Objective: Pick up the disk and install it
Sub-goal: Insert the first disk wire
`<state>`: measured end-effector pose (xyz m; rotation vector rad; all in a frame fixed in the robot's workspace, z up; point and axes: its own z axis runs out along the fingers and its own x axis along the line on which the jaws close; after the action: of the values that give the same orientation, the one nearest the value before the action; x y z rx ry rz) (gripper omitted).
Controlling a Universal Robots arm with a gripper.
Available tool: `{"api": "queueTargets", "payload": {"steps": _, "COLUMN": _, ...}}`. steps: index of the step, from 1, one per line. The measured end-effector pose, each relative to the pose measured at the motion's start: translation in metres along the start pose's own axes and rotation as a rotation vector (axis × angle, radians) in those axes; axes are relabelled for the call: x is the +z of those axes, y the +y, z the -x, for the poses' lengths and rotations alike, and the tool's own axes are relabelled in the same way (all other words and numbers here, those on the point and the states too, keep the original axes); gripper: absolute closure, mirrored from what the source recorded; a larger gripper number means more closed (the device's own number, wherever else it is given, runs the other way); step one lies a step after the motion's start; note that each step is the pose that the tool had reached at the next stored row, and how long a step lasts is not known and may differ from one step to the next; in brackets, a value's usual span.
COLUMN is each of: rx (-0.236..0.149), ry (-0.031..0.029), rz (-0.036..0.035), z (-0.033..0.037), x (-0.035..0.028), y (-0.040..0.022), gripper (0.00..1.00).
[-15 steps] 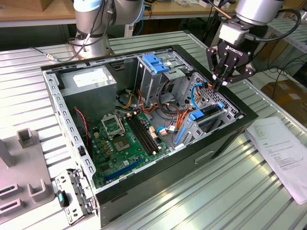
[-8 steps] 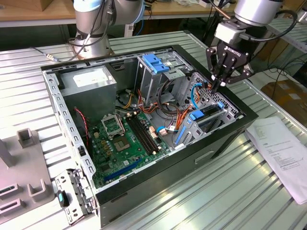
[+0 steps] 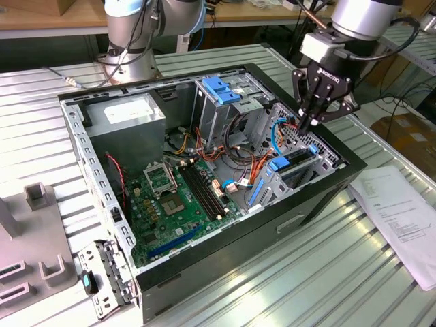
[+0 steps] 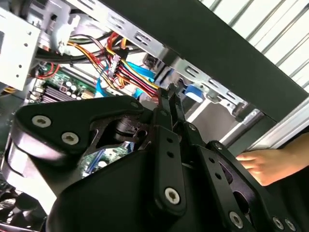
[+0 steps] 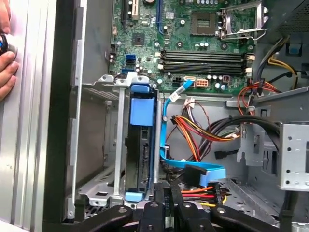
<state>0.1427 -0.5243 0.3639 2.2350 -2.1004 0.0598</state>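
The disk [image 5: 141,145] sits in its bay, gripper [image 5: 172,193] partly cut off.

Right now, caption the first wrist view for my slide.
Gripper shut above the disk, seated in the metal drive bay beside the motherboard.

Bright, even overhead light fills the exterior view; the ribbed metal table [image 3: 286,272] throws white glare streaks toward five o'clock, and the computer case [image 3: 204,177] is shadowed inside at nine o'clock. In the second wrist view the near black gripper [image 4: 173,94] looks soft and dark.
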Motion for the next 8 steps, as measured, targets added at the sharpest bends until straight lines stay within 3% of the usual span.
{"api": "queueTargets", "payload": {"steps": 3, "rx": 0.0, "ry": -0.0224, "rz": -0.0014, "z": -0.0078, "x": 0.0013, "y": 0.0028, "gripper": 0.83}}
{"api": "queueTargets", "payload": {"steps": 4, "rx": -0.001, "ry": -0.0383, "rz": -0.0024, "z": -0.009, "x": 0.0014, "y": 0.004, "gripper": 0.83}}
{"api": "queueTargets", "payload": {"steps": 5, "rx": -0.001, "ry": -0.0465, "rz": -0.0029, "z": -0.0106, "x": 0.0019, "y": 0.0045, "gripper": 0.83}}
{"api": "queueTargets", "payload": {"steps": 8, "rx": -0.001, "ry": -0.0513, "rz": -0.0043, "z": -0.0168, "x": 0.0032, "y": 0.0077, "gripper": 0.83}}
